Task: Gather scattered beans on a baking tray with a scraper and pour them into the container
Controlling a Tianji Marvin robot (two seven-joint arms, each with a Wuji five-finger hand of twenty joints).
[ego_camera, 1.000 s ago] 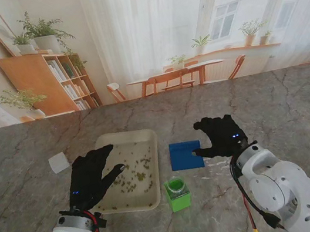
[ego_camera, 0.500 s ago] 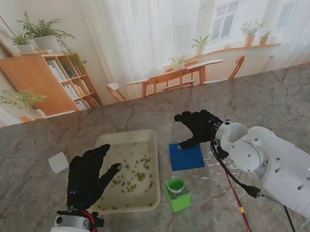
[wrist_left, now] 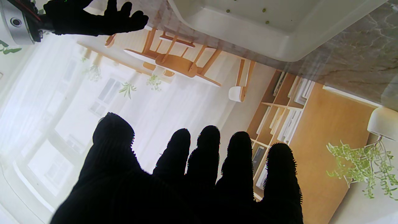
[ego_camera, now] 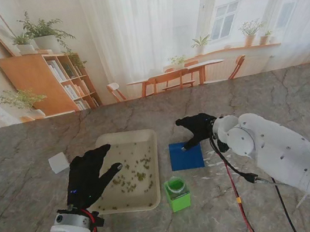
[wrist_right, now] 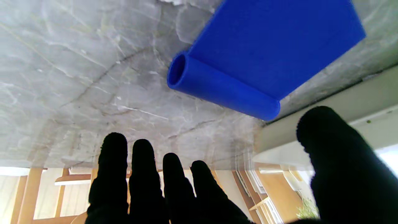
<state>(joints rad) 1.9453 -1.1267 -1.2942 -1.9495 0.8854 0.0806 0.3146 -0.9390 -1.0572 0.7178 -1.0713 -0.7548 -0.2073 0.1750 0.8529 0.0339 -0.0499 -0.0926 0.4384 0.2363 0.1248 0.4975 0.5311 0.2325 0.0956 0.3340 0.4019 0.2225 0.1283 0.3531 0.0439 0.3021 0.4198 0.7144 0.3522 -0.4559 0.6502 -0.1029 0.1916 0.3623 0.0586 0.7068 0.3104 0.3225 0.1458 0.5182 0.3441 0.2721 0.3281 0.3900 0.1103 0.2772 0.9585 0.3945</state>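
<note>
Blue scraper (ego_camera: pixel 186 156) lies flat on the marble table (ego_camera: pixel 272 102), just right of the cream baking tray (ego_camera: pixel 122 140), rolled handle on the edge farther from me. Right hand (ego_camera: pixel 197 127) hovers at that handle edge, fingers (wrist_right: pixel 143 168) spread, gripping nothing; contact unclear. Beans (ego_camera: pixel 134 174) sit scattered across the tray floor. Left hand (ego_camera: pixel 89 176) hangs over the tray's left rim, fingers apart, holding nothing. Green container (ego_camera: pixel 177 192) stands upright near the tray's nearer right corner. White cube (ego_camera: pixel 58 162) rests left of the tray.
</note>
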